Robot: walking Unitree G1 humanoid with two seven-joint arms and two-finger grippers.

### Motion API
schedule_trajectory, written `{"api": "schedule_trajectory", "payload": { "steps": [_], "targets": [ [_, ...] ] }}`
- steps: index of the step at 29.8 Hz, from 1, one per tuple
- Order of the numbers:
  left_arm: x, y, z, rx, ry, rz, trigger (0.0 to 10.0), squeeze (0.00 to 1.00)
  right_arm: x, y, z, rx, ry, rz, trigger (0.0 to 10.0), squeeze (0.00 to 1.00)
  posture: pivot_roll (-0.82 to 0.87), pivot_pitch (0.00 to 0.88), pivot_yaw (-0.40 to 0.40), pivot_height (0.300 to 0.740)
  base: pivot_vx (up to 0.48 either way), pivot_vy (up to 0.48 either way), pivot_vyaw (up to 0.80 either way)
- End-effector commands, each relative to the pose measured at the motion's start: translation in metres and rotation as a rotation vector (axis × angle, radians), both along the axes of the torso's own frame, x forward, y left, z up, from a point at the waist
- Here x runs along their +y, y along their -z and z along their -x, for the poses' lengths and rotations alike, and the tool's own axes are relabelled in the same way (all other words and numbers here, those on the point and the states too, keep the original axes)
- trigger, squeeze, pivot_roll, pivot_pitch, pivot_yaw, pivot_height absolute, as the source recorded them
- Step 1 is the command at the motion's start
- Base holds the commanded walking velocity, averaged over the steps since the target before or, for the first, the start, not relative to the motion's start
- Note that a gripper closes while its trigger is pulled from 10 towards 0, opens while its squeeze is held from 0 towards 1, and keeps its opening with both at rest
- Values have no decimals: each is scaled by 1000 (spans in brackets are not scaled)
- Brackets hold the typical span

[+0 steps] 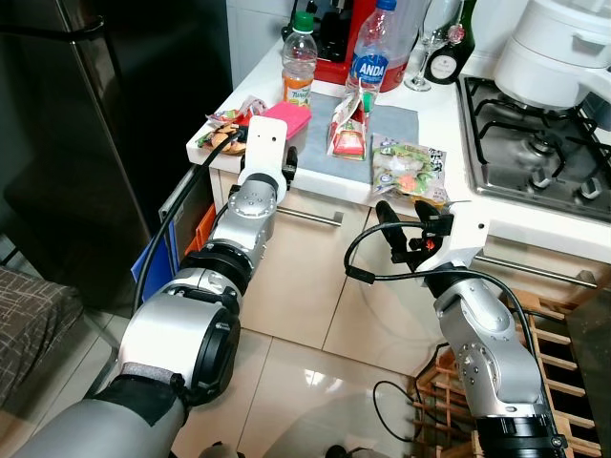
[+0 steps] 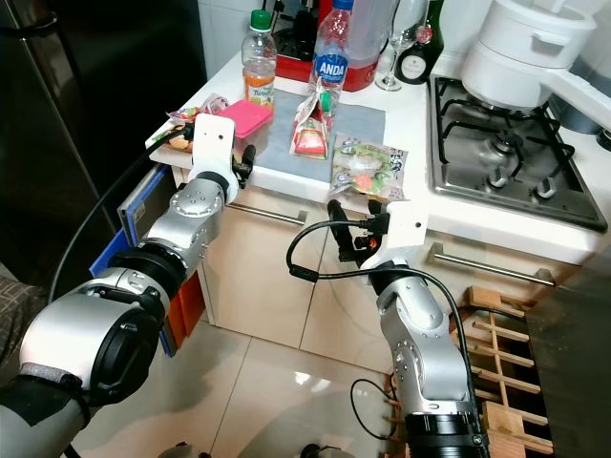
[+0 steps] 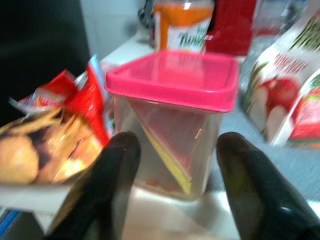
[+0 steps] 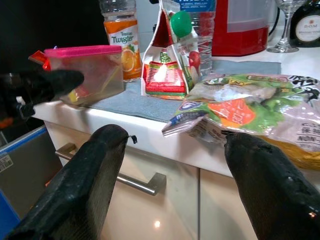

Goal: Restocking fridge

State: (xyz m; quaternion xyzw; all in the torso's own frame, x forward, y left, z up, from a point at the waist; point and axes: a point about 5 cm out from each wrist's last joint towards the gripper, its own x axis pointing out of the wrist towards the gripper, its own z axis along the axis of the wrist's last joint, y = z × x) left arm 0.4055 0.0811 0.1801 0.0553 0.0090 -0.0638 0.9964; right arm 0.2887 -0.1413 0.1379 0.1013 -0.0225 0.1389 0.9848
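White counter (image 1: 449, 205), gas hob (image 1: 535, 143), glossy tiled floor (image 1: 296, 391).

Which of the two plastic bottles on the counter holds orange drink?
The shorter bottle with the green cap, labelled Twister, standing behind the pink-lidded container. The taller blue-labelled water bottle beside it is clear.

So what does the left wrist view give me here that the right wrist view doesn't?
Left wrist view alone: a close look into the pink-lidded container, a wedge-shaped piece of food inside, framed by the open left gripper, and the snack bag beside it. Right wrist view alone: the vegetable bag at the counter edge ahead of the open right gripper, the drawer handle, and a wine glass. Both show the container, the orange juice bottle and the red-and-white pouch.
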Motion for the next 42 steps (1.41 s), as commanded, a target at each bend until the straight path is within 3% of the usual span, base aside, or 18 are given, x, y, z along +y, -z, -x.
{"api": "schedule_trajectory", "payload": {
  "steps": [1,6,11,14,15,18,19,20,22,23,24,25,27,28,31,32,36,42],
  "targets": [
    [-9,-13,-1,-48,52,27,0,0,-2,-2,1,-2,3,4,10000,0,-108,0,-64,740,0,0,0],
    [-11,-21,-2,-95,80,34,0,0,-2,-2,0,-4,1,6,10000,0,-100,0,-70,740,0,0,0],
    [-23,-43,0,-209,162,87,0,0,-2,-2,-1,-5,-2,7,10000,0,-93,0,-72,740,0,0,0],
    [-39,-56,8,-281,253,127,0,0,-2,-3,-2,-8,-1,6,10000,0,-93,0,-72,740,0,0,0],
    [-51,-62,18,-342,331,135,0,0,-1,-5,-3,-23,1,17,10000,0,-86,0,-72,740,0,0,0],
    [-54,-64,23,-363,353,142,0,0,-1,-7,-4,-35,12,41,10000,0,-85,0,-70,740,0,0,0],
    [-48,-66,34,-414,352,138,10000,0,0,-12,-5,-63,25,79,10000,0,-84,0,-67,740,0,0,0],
    [-41,-67,42,-447,339,128,10000,345,1,-15,-5,-78,25,84,10000,0,-80,0,-64,740,0,0,0],
    [-36,-67,48,-468,329,120,10000,345,2,-18,-5,-86,23,84,10000,0,-80,0,-64,740,0,0,0],
    [-21,-68,63,-521,310,84,10000,1000,3,-28,-3,-126,26,43,10000,1000,-76,0,-65,740,0,0,0],
    [-21,-68,63,-521,310,84,10000,1000,3,-28,-3,-126,26,43,10000,1000,-76,0,-65,740,0,0,0],
    [-8,-63,79,-525,316,45,10000,1000,3,-35,0,-155,38,20,10000,1000,-61,0,-71,740,0,0,0],
    [-3,-60,85,-515,321,30,10000,1000,3,-37,1,-161,44,16,10000,1000,-61,0,-71,740,0,0,0],
    [9,-49,101,-470,331,-26,10000,1000,3,-39,4,-171,54,11,10000,1000,-45,0,-74,740,0,0,0],
    [20,-41,112,-430,311,-53,10000,1000,2,-37,7,-178,65,17,10000,1000,-34,0,-76,740,0,0,0],
    [38,-31,121,-390,233,-92,10000,1000,1,-32,8,-173,79,36,10000,1000,-13,0,-79,740,0,0,0],
    [53,-22,127,-361,135,-124,10000,1000,0,-27,7,-171,86,55,10000,1000,-2,0,-88,740,0,0,0],
    [48,-25,123,-359,84,-119,10000,1000,4,-26,0,-167,73,59,10000,1000,-3,0,-91,740,0,0,0]
  ]
}}
